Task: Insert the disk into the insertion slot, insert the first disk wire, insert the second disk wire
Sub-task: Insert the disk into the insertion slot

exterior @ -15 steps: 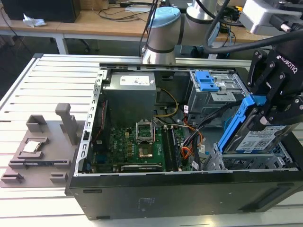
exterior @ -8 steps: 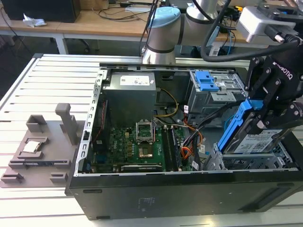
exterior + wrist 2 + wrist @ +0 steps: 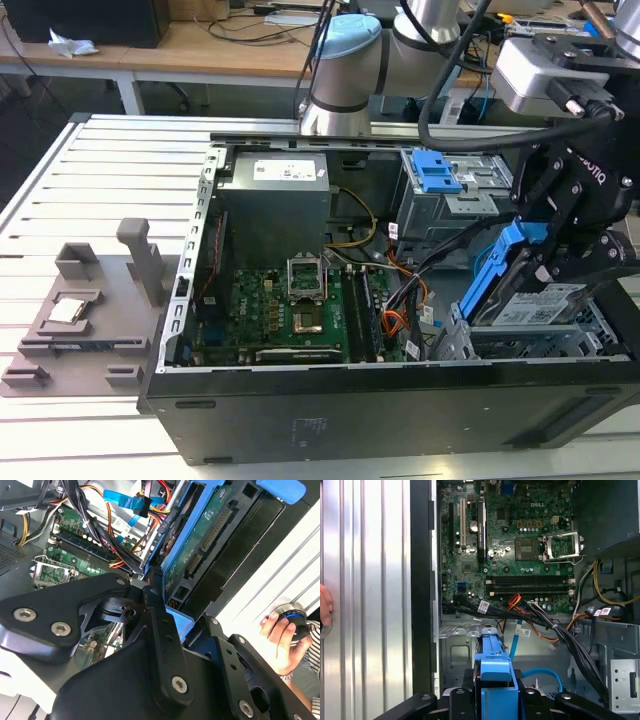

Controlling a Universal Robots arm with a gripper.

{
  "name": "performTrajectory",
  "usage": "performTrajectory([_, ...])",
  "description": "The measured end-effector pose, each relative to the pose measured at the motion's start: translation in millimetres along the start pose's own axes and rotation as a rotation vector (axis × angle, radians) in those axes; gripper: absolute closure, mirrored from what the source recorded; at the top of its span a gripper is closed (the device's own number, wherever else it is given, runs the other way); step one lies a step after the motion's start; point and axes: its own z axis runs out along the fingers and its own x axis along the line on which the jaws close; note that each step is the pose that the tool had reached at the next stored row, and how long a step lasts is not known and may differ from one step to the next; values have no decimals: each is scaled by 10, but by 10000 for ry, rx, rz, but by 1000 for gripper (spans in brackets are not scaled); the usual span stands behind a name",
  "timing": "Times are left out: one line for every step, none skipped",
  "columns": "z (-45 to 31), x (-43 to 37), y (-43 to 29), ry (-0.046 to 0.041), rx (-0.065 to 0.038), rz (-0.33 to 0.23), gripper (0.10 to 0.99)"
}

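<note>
**Disk partly covered; arm and hand cut off at the edges**

In the exterior view the upper end of the disk [image 3: 545, 303] is covered by the gripper [image 3: 548, 265], the lower part of the insertion slot [image 3: 520, 345] is hidden behind the black case wall [image 3: 400, 410], and the arm [image 3: 345, 70] is cut off by the upper edge. In the second wrist view a person's hand [image 3: 277, 635] is cut off by the picture's edge, and the round knob [image 3: 294, 619] is partly covered by it. In the first wrist view the hand [image 3: 324, 607] is cut off likewise.

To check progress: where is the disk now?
At the exterior view's right, the disk is tilted over the insertion slot, held by the end effector.
</note>
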Motion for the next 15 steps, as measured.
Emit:
performTrajectory([11, 0, 0, -1, 0, 0, 718])
performTrajectory([12, 0, -1, 1, 0, 0, 718])
performTrajectory([13, 0, -1, 2, 0, 1, 718])
performTrajectory([13, 0, -1, 2, 0, 0, 718])
performTrajectory([14, 0, -1, 1, 0, 0, 718])
performTrajectory([15, 0, -1, 1, 0, 0, 718])
performTrajectory([15, 0, -1, 1, 0, 0, 718])
performTrajectory([15, 1, -1, 6, 1, 0, 710])
performTrajectory([16, 0, -1, 1, 0, 0, 710])
performTrajectory([17, 0, -1, -1, 0, 0, 643])
performTrajectory([17, 0, -1, 1, 0, 0, 643])
performTrajectory([17, 0, -1, 1, 0, 0, 643])
performTrajectory([18, 0, -1, 1, 0, 0, 643])
performTrajectory([18, 0, -1, 1, 0, 0, 643])
performTrajectory([19, 0, -1, 1, 0, 0, 643])
